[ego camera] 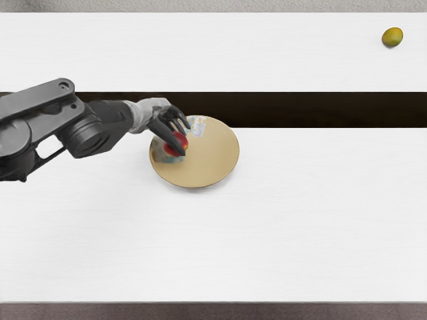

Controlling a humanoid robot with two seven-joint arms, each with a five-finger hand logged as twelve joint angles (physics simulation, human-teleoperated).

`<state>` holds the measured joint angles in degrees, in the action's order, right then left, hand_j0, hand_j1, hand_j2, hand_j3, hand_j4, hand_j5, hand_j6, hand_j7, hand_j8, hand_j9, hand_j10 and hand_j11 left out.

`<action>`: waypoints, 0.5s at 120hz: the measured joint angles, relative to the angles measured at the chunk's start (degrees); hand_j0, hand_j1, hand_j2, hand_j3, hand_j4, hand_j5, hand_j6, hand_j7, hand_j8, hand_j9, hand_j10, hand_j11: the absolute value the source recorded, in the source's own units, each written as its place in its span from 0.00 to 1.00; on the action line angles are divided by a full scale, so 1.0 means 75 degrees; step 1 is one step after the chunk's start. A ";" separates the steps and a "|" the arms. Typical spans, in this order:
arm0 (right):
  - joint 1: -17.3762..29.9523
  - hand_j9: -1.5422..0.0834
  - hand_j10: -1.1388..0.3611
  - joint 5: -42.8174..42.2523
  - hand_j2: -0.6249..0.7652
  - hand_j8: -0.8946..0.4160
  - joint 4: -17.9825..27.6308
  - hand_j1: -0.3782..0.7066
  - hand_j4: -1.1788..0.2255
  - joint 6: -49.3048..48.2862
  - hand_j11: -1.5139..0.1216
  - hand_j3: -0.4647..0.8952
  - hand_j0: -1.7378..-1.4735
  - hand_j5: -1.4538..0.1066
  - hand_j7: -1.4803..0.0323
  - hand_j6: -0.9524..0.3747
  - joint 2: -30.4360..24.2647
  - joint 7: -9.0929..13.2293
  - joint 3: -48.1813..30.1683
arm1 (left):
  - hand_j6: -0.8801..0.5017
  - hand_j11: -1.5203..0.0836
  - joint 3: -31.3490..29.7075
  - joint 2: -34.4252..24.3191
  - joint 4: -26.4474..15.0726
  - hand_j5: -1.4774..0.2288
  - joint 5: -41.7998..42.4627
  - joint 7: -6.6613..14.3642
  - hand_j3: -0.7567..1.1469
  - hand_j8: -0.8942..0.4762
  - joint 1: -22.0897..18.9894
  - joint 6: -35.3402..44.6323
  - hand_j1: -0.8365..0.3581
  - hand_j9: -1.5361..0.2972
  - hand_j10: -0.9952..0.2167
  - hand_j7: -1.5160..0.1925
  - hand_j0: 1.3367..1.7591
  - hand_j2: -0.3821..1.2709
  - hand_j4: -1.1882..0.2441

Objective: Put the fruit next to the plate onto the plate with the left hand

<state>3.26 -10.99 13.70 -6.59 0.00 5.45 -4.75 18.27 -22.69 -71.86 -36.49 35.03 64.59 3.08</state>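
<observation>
- Closest to the desk's (300,233) front edge is the gold plate (210,163), sitting about mid-desk, with its far rim right up against the dark gap (320,110) that runs edge to edge.
- Left hand (170,127) reaches in from the left edge and hangs over the plate's left side.
- Its fingers (179,122) are curled down around a red fruit (179,143), so I'd call that grasping, not let go.
- Red fruit is over the plate's left part, inside the rim. Can't tell if it's touching the surface or held just above it.
- My guess is the grip is kept on so it doesn't roll off once it's down. Opening up looks like the step left.
- Yellowish fruit (392,37) sits way off near the far right corner, well apart from the plate, so probably not the target.
- No right arm anywhere that I can see.
</observation>
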 joint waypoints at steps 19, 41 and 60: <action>0.0002 0.93 0.75 -0.0002 0.45 0.67 0.0001 0.05 0.83 0.0000 0.91 0.34 0.30 0.92 0.96 0.70 0.0000 0.0000 0.0000 | 0.33 0.58 -0.0087 -0.0029 0.0135 0.51 -0.0073 -0.0003 0.40 0.43 0.0048 -0.0002 0.63 0.52 0.52 0.53 0.76 0.40 0.52; 0.0003 0.93 0.75 -0.0001 0.45 0.67 0.0001 0.05 0.83 0.0000 0.91 0.34 0.30 0.92 0.96 0.70 0.0000 0.0000 0.0000 | 0.51 0.79 0.0781 -0.1251 0.0168 0.72 0.0773 -0.0004 0.40 0.56 -0.0075 -0.2425 0.84 0.70 0.69 0.74 0.76 0.30 0.70; 0.0002 0.93 0.75 0.0000 0.45 0.67 0.0001 0.05 0.83 0.0000 0.91 0.34 0.30 0.92 0.96 0.70 0.0000 0.0000 0.0000 | 0.57 0.87 0.1423 -0.2701 0.0196 0.79 0.2705 -0.0004 0.40 0.61 -0.0465 -0.4474 0.92 0.77 0.76 0.82 0.76 0.26 0.77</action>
<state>3.27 -10.99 13.71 -6.59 0.00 5.45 -4.75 28.94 -42.95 -70.39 -16.20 35.00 61.10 -30.48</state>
